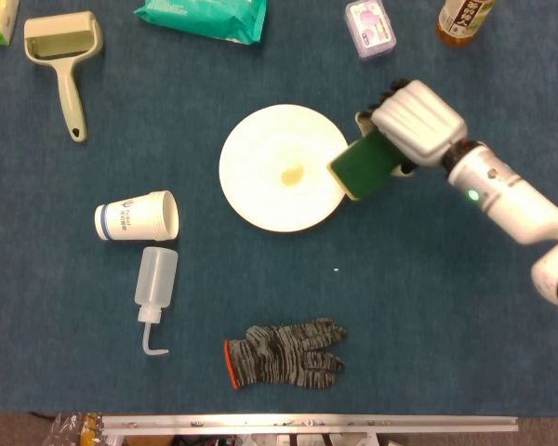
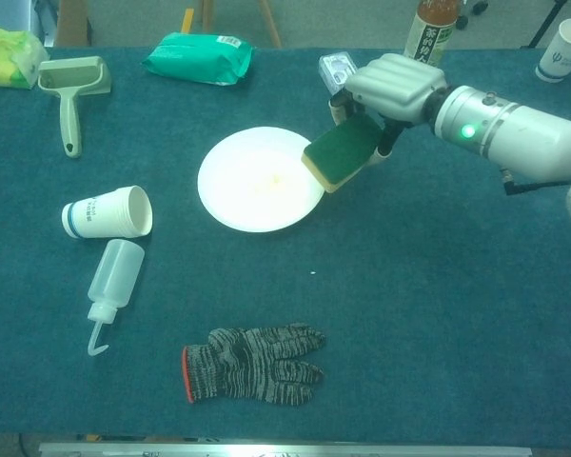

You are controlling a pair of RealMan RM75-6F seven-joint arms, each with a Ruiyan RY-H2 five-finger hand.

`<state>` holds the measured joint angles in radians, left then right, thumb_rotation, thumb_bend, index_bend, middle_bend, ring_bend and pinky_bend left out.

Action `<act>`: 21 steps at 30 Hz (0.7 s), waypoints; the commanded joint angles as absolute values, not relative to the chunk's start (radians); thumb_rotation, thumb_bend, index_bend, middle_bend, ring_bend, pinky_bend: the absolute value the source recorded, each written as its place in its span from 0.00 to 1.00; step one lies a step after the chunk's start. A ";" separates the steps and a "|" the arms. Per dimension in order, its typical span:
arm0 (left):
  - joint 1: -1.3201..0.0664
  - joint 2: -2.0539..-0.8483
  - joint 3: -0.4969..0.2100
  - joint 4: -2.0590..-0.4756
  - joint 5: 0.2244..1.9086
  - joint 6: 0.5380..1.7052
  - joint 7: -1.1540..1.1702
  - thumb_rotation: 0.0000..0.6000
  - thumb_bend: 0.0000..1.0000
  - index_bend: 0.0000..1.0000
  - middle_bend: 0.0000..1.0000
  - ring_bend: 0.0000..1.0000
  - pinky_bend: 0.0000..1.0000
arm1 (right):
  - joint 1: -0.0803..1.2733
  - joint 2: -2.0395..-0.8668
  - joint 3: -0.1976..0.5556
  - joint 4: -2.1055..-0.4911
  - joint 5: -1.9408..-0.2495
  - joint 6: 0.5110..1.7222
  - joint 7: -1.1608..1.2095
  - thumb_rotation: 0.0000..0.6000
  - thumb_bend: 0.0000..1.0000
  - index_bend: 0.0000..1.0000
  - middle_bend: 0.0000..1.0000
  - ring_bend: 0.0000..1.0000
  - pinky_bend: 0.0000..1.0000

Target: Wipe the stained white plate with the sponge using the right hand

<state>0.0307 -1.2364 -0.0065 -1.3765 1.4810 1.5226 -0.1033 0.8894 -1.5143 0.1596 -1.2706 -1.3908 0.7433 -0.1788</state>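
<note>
While gripped by the right hand (image 1: 417, 119), sponge (image 1: 364, 165) over plate (image 1: 270, 181) rim.

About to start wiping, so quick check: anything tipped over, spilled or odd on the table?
The white paper cup lies on its side, as does the clear squeeze bottle below it. No spill shows. The yellowish stain sits mid-plate.

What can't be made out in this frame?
- Left hand: in neither view.
- Right hand fingers: mostly under its back shell in both views.
- Whether the sponge touches the white plate: not clear in either view.
- Bottle: cut by the head view's top edge.
</note>
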 commanded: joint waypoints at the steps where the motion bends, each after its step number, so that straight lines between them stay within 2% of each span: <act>1: 0.031 -1.232 -0.006 -1.378 1.483 1.522 -0.103 1.00 0.46 0.23 0.04 0.08 0.16 | 0.924 -1.552 0.177 -1.223 -1.370 0.713 -0.176 1.00 0.02 0.52 0.58 0.43 0.33; 12: 0.021 -1.227 0.002 -1.372 1.488 1.498 -0.101 1.00 0.46 0.23 0.04 0.08 0.16 | 1.020 -1.652 0.198 -1.091 -1.343 0.639 -0.173 1.00 0.02 0.52 0.59 0.44 0.33; 21: 0.014 -1.222 0.006 -1.371 1.491 1.485 -0.101 1.00 0.46 0.23 0.04 0.08 0.16 | 1.076 -1.715 0.183 -1.019 -1.343 0.591 -0.180 1.00 0.02 0.52 0.59 0.44 0.33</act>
